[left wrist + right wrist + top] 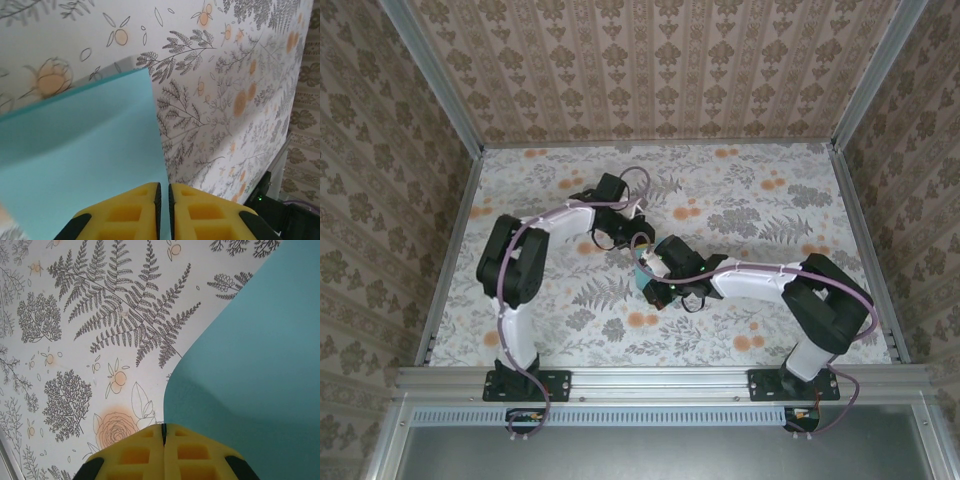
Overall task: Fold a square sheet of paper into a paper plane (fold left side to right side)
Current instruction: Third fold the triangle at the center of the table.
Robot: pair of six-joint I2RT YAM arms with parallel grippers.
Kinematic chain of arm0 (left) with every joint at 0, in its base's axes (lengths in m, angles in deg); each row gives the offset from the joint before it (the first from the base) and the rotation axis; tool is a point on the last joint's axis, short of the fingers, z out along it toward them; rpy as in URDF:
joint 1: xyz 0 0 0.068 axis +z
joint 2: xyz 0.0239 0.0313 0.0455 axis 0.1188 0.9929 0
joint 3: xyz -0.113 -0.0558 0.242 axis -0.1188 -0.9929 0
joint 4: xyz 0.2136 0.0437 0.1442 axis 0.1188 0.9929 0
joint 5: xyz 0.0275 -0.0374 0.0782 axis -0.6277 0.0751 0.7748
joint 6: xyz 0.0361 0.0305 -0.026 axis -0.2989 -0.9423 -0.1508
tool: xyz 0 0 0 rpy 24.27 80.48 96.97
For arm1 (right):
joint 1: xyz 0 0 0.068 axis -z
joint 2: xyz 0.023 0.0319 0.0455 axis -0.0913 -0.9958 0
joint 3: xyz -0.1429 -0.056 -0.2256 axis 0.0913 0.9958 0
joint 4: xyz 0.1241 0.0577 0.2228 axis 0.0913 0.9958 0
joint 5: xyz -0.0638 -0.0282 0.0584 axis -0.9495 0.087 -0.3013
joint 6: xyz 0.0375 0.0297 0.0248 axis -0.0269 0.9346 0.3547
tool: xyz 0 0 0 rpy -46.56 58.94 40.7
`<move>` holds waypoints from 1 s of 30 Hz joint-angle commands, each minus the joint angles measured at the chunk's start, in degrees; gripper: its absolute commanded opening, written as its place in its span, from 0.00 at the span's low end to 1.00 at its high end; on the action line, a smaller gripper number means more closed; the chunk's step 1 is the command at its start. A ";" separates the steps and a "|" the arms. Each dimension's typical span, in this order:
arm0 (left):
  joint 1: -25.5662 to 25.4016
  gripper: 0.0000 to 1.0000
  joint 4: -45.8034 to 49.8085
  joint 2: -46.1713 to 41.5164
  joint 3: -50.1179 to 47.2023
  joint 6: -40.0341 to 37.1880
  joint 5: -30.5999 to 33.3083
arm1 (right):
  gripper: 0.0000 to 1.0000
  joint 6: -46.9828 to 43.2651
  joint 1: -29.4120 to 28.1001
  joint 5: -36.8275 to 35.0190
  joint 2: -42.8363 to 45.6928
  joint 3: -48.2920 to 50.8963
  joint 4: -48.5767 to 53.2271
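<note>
The square sheet of paper (90,145) is light blue and lifted off the floral table, curving upward. In the left wrist view its right edge runs down into the narrow slit between my left gripper's (164,187) yellow jaws, which stand nearly closed on it. In the right wrist view the sheet (250,350) bends away to the right from my right gripper (163,427), whose jaws are pressed tight on its edge. From above, both grippers meet mid-table, left (632,243) just behind right (646,268), with a sliver of the paper (642,285) showing beneath them.
The floral tabletop (740,190) spreads open on all sides of the grippers. Aluminium rails (450,250) and patterned walls fence the table at left, right and back. The two arm bases sit on the near rail.
</note>
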 commanded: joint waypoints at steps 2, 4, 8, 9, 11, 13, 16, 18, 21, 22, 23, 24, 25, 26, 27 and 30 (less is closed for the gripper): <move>-0.70 0.14 3.06 3.60 3.71 -3.49 -2.36 | 0.00 2.50 0.94 3.18 -0.78 -1.06 -0.55; -0.94 0.13 3.47 5.28 4.47 -3.93 -2.49 | 0.00 2.95 1.40 3.87 -1.04 -0.99 -1.01; -1.29 0.13 4.30 6.92 4.61 -4.89 -1.77 | 0.00 3.27 2.02 3.91 -1.22 -1.23 -0.85; -1.32 0.13 4.68 7.29 4.53 -5.28 -1.30 | 0.00 3.40 2.26 3.82 -1.18 -1.37 -0.72; -1.48 0.12 5.40 7.90 4.40 -6.02 -0.37 | 0.00 3.35 2.75 3.15 -1.09 -1.55 0.06; -1.58 0.11 5.89 8.60 4.29 -6.66 0.22 | 0.00 3.27 3.21 2.41 -1.00 -1.76 0.81; -1.75 0.10 6.11 9.37 3.83 -7.07 1.05 | 0.00 2.99 3.98 0.02 -1.04 -2.34 2.81; -1.91 0.10 6.63 9.66 3.74 -7.59 1.87 | 0.00 2.96 4.64 -1.91 -1.16 -2.70 4.20; -1.93 0.09 6.66 9.95 3.58 -7.71 2.20 | 0.00 2.52 5.50 -4.91 -1.42 -3.55 6.38; -1.93 0.09 6.57 10.03 3.56 -7.76 2.17 | 0.00 2.33 5.77 -5.97 -1.68 -3.98 7.24; -1.93 0.09 6.58 10.06 3.64 -7.71 2.23 | 0.00 2.09 5.93 -6.92 -1.92 -4.29 7.81; -1.98 0.09 6.57 10.12 3.65 -7.69 2.23 | 0.00 1.79 6.11 -7.73 -2.20 -4.67 8.37; -2.03 0.09 6.49 10.12 3.65 -7.76 2.21 | 0.00 1.53 6.40 -8.51 -2.62 -5.15 9.10; -2.02 0.08 6.48 10.13 3.64 -7.74 2.21 | 0.00 1.37 6.48 -8.94 -2.89 -5.47 9.56; -2.02 0.08 6.48 10.12 3.63 -7.69 2.25 | 0.00 1.19 6.66 -9.34 -3.26 -5.79 9.95; -1.99 0.08 6.49 10.04 3.67 -7.58 2.47 | 0.00 0.92 6.93 -10.40 -4.05 -6.43 10.84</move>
